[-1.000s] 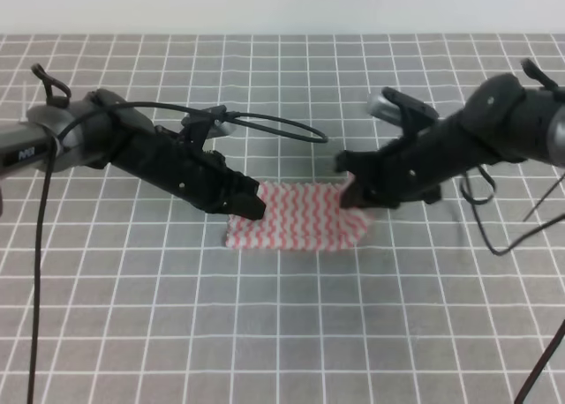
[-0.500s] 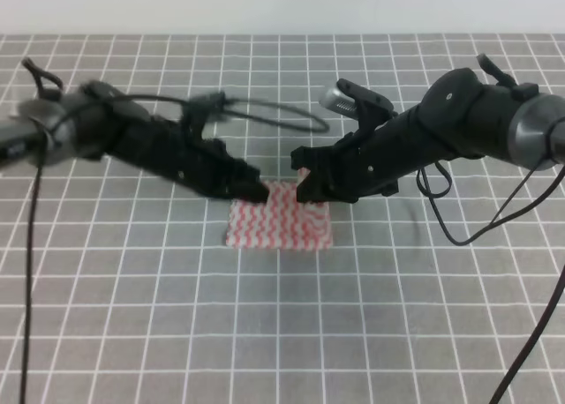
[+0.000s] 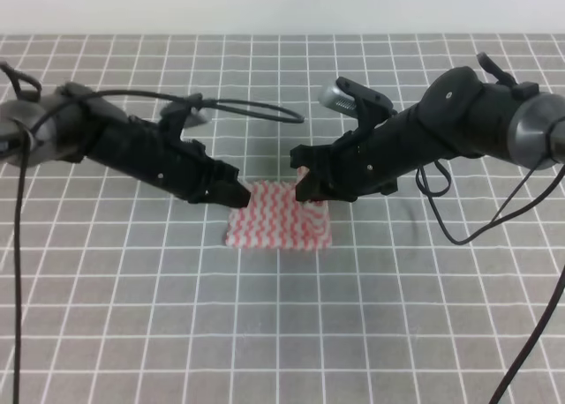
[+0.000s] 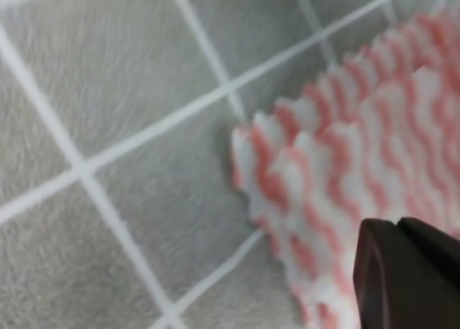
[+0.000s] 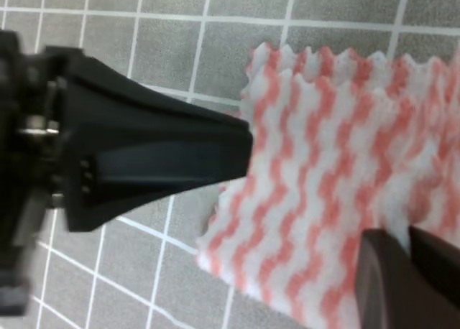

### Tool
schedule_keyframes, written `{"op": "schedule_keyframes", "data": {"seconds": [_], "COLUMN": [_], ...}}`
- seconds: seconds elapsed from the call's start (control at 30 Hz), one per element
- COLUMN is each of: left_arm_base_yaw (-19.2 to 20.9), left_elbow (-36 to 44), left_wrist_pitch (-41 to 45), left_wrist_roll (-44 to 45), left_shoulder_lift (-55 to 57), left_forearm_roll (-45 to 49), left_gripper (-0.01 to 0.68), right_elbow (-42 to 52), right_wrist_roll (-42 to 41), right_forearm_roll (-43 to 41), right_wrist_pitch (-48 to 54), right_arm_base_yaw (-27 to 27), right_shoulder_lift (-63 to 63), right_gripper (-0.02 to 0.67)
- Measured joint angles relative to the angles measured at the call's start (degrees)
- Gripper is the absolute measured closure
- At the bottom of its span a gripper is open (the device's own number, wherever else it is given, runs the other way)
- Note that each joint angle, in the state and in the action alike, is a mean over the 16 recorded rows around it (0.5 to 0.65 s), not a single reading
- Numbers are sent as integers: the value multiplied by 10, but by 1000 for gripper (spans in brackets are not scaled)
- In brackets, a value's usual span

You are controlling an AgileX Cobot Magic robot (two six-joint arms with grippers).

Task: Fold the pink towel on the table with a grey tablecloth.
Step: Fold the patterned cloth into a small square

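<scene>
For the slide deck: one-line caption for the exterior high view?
Both grippers, left and right, are at opposite sides of the folded pink towel on the grey gridded tablecloth.

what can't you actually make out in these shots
- Exterior high: the right gripper covers the pink towel's far right corner, so any grip there is hidden.
- Exterior high: the left gripper tip is one dark mass; open or shut is unreadable.
- Left wrist: blurred, and the frame's edges cut off all but a towel corner; one dark finger shows.
- Right wrist: the fingertips run off the bottom edge.
</scene>
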Motion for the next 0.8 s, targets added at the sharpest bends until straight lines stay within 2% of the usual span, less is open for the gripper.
{"op": "schedule_keyframes", "data": {"seconds": [0.8], "left_arm_base_yaw": [1], "left_elbow": [0], "left_wrist_pitch": [-9], "left_wrist_roll": [-16], "left_shoulder_lift": [26], "left_forearm_roll": [-4], "left_gripper": [677], "right_elbow": [-49], "right_wrist_roll": [0], "right_forearm_roll": [32], "right_wrist_pitch": [3], "right_arm_base_yaw": [32], "right_shoulder_lift": [30], "right_gripper": [663]}}
